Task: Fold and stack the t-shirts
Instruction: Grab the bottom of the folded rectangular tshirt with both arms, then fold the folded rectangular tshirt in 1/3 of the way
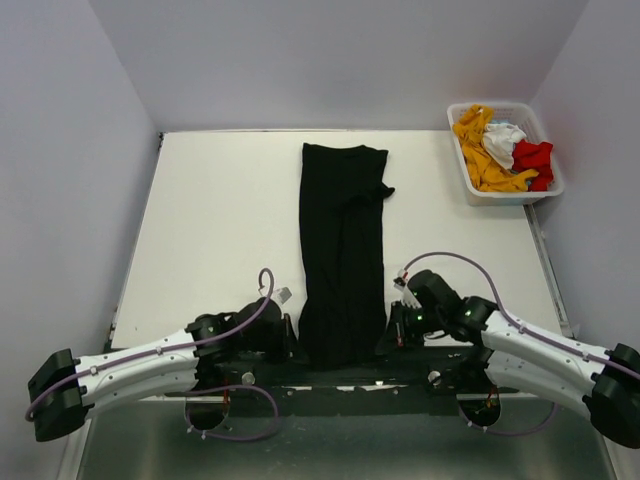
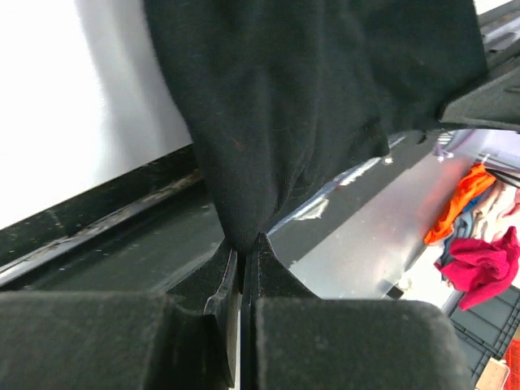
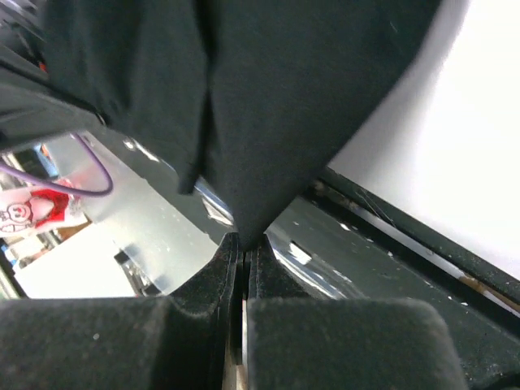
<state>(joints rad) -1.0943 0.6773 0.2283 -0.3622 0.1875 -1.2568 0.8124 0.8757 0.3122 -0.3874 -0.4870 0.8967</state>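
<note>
Both hands clamped on the near end of the black t-shirt.

Left hand [image 2: 242,244]: fingers pressed together, pinching a gathered tip of the black t-shirt [image 1: 343,250] at its near-left corner. Right hand [image 3: 242,242]: same, pinching a pointed fold at the near-right corner. In both wrist views the cloth rises from the pinch and spreads wide. The shirt lies as a long narrow strip down the middle of the white worktop [image 1: 220,220], from the far edge to the near edge, with one sleeve poking out on the right side near the far end. The white slatted basket [image 1: 466,182] sits at the far-right corner and holds the orange-yellow shirt [image 1: 480,155], white shirt [image 1: 503,142] and red shirt [image 1: 534,160], all bunched. A small white tag [image 1: 282,295] is on the left arm; any print is too small to read.
</note>
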